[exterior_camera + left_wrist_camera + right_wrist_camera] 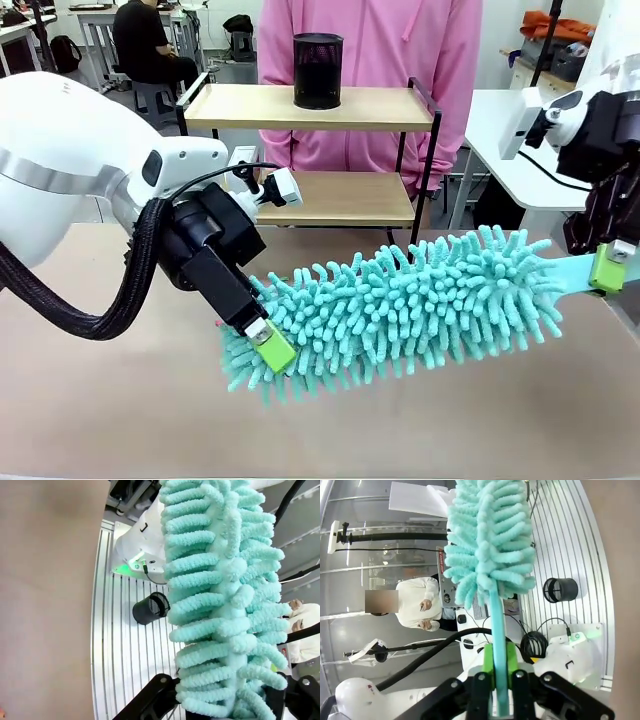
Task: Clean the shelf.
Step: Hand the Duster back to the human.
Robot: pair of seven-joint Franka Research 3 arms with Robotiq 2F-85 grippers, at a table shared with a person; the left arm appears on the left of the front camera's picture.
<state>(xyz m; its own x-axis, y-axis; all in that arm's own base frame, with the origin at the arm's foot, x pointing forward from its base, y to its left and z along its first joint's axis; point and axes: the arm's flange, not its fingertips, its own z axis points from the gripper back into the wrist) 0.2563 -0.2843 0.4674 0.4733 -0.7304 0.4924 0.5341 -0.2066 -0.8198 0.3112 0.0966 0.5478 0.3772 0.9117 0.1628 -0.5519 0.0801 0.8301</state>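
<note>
- While the fluffy turquoise microfibre duster (410, 310) hangs level over the beige tabletop (120, 400), you have both grippers on it.
- Your right gripper (499, 680) is clamped on its flat turquoise handle.
- Your left gripper (262, 345) straddles the tuft end; firm contact can't be told.
- The two-tier wooden shelf with black frame (310, 150) stands beyond the duster, a black mesh cup (318, 70) on its top board.

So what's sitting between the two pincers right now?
In the front view the teal duster spans the gap: the left pincer grips its fluffy tip, the right pincer holds its handle.
</note>
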